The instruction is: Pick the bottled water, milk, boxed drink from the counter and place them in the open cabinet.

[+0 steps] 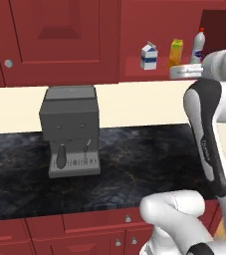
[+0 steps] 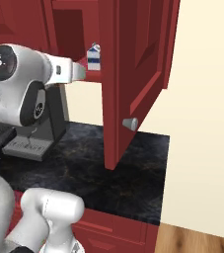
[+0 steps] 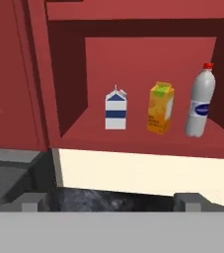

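All three drinks are standing on the shelf of the open cabinet (image 3: 148, 54), and the black marbled counter (image 1: 134, 164) below has none of them on it, so the job looks as good as done. Running left to right along the shelf in the hand view: the milk (image 3: 116, 109), a small white gable-top carton with a blue band, upright; just beside it the boxed drink (image 3: 161, 107), an orange-yellow box with a green top, also upright; then the bottled water (image 3: 200, 101), slim, whitish plastic with a red cap and blue label, leaning a touch. None of them touch one another.

The gripper (image 3: 113, 201) sits in front of the shelf and below its edge, its fingertips (image 3: 30, 202) spread wide apart with nothing between them. The cartons lie ahead of it and higher, their long axes vertical.

In the left base view, a grey coffee machine (image 1: 70, 130) stands at the left on the glossy stone, matte and boxy. From the right base view, the cabinet door (image 2: 133, 74) hangs open, dark red panelled wood with a pale knob, well clear of the arm.

I'd say what remains is only to draw back straight, away from the shelf.
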